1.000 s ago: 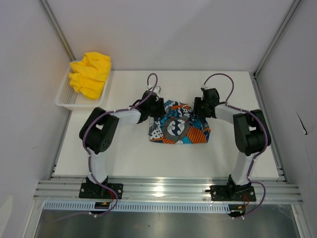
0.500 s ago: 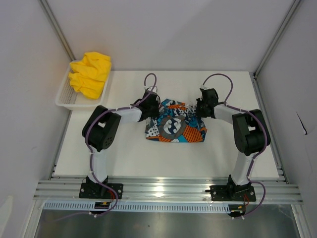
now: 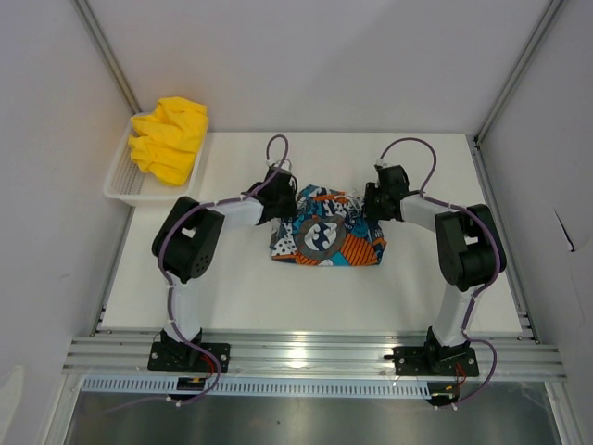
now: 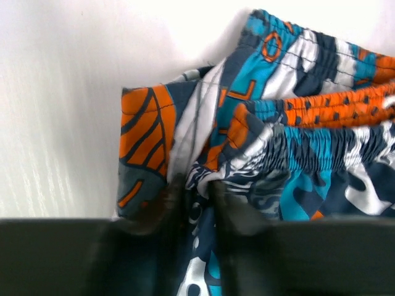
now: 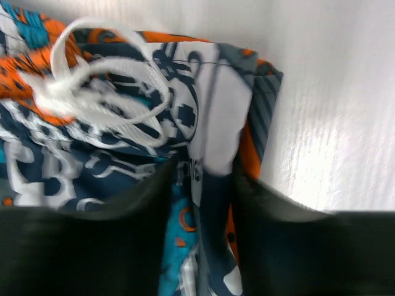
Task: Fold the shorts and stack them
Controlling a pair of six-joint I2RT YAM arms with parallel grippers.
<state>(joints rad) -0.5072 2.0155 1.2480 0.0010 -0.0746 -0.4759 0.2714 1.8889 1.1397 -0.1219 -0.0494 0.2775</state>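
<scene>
White counter (image 3: 232, 278) under us, and we see the printed shorts (image 3: 326, 239) lying bunched up at its middle. Our left hand (image 4: 196, 200) is clenched on a fold at the shorts' left edge, cloth pinched between its fingers (image 4: 237, 213). Our right hand (image 5: 202, 185) is grasping the right edge, just beside the white drawstring (image 5: 92, 92). Over at the far-left corner, the yellow shorts (image 3: 169, 139) sit heaped in the basket (image 3: 119, 190), well apart from both hands.
</scene>
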